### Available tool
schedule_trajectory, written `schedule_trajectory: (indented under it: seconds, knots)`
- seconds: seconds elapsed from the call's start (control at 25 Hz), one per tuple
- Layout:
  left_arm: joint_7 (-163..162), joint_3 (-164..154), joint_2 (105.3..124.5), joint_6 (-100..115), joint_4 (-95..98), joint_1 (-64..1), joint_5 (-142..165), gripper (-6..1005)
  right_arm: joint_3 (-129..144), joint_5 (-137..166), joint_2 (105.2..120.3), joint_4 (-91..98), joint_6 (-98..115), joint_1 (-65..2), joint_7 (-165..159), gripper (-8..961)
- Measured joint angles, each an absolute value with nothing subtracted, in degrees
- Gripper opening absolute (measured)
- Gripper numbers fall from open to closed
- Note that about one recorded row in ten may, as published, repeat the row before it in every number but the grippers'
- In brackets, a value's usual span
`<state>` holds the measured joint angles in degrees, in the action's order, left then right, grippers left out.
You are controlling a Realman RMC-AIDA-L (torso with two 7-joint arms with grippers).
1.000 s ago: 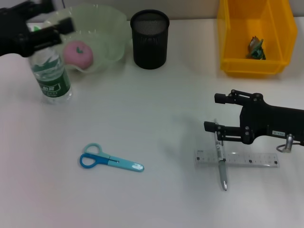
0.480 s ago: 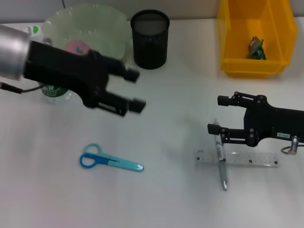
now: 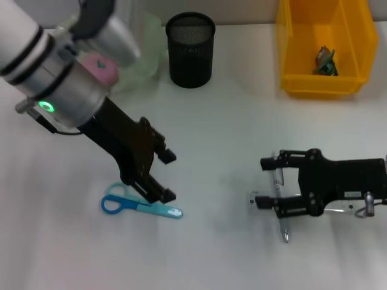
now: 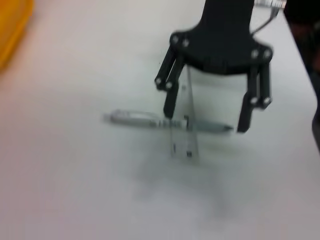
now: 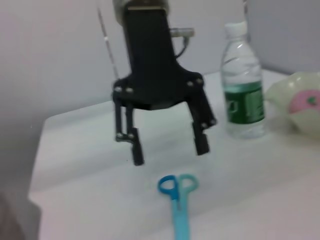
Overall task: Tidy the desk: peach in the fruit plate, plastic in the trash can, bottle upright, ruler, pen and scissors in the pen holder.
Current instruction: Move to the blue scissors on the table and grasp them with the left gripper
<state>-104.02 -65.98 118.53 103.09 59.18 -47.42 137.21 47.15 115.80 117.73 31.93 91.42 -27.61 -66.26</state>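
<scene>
Since half a second ago the left gripper [image 3: 167, 176] has swung down from beside the bowl to over the scissors [image 3: 140, 205], fingers spread apart, both tips still well above the desk; nothing held. Over the same interval the right gripper [image 3: 265, 182] dropped slightly toward the pen [image 3: 280, 208] and ruler [image 3: 338, 205], and its fingers, also spread apart, now straddle the pen's upper part.

Scissors: flat on the white desk [image 3: 230, 121], blue handles toward the robot's left, blades toward its right. In the right wrist view the scissors [image 5: 178, 200] lie below the open left gripper [image 5: 168, 150], not touching it.

Pen lies across the clear ruler; both flat on the desk. Left wrist view shows the pen [image 4: 165, 122] crossing the ruler [image 4: 186, 135] between the right gripper's [image 4: 205, 114] fingertips.

Peach [image 3: 101, 66] sits in the pale green fruit plate [image 3: 148, 48], partly hidden by the left arm. Bottle [image 5: 243, 85] stands upright beside the plate. Black mesh pen holder [image 3: 190, 49] stands at the back. Yellow bin [image 3: 323, 48] holds a small crumpled piece of plastic [image 3: 326, 61].
</scene>
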Motion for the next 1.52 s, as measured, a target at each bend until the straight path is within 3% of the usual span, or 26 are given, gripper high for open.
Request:
schedule_trajectory:
  seconds: [0.88, 1.52]
  knots:
    - [-107.3, -89.1, 118.8, 90.2, 58.8, -44.4, 143.0, 782, 47.0, 118.5, 118.42, 32.2, 90.5, -28.4, -68.8, 793]
    - [-107.3, -92.4, 119.0, 87.9, 59.9, -43.5, 145.2, 593, 46.5, 118.3, 118.82, 32.2, 90.1, -28.2, -68.9, 793]
